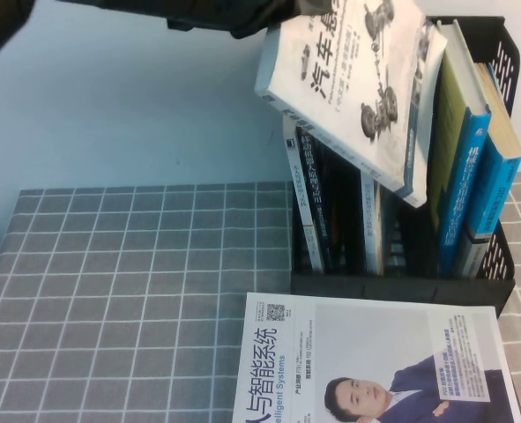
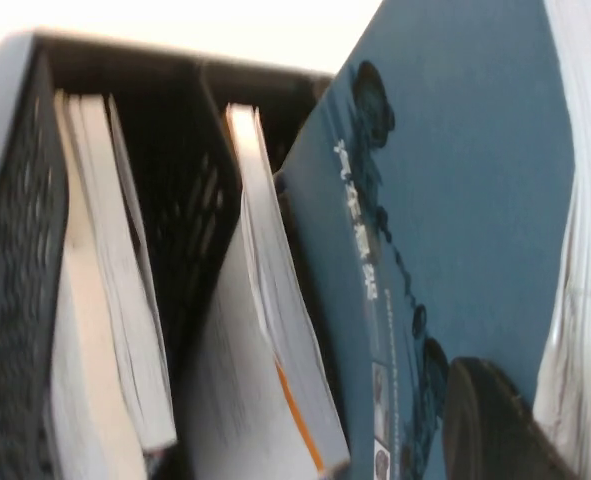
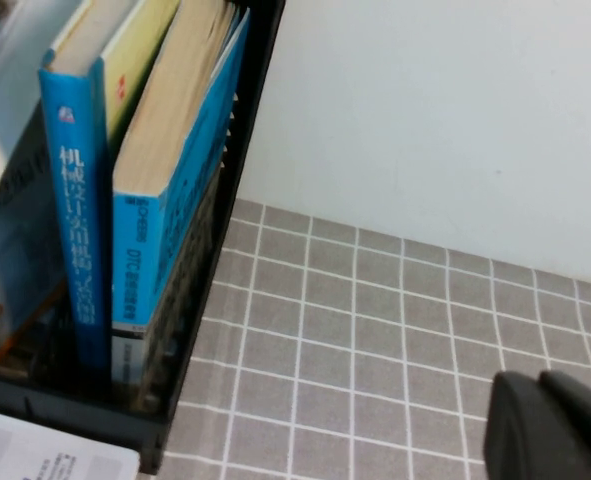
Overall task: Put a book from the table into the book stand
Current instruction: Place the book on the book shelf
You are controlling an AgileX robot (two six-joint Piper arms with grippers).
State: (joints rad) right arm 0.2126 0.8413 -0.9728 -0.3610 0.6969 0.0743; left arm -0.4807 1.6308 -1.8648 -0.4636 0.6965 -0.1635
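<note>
The left hand (image 1: 273, 22) grips the book (image 1: 353, 84) by its top corner, though how far its jaws are open cannot be told; the book hangs tilted above the book stand (image 1: 498, 273), long axis slanting toward the middle compartment. The right hand (image 3: 550, 425) hovers over the bench (image 1: 137, 291); it is closed.

High cam angled down; wrist cams near book stand (image 1: 472, 273).

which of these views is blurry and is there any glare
High view: mostly sharp, the book slightly soft, held tilted above the book stand by the left gripper. Left wrist view: blurred, washed-out white along its upper edge. Right wrist view: sharp; right gripper hovers over the table.
</note>
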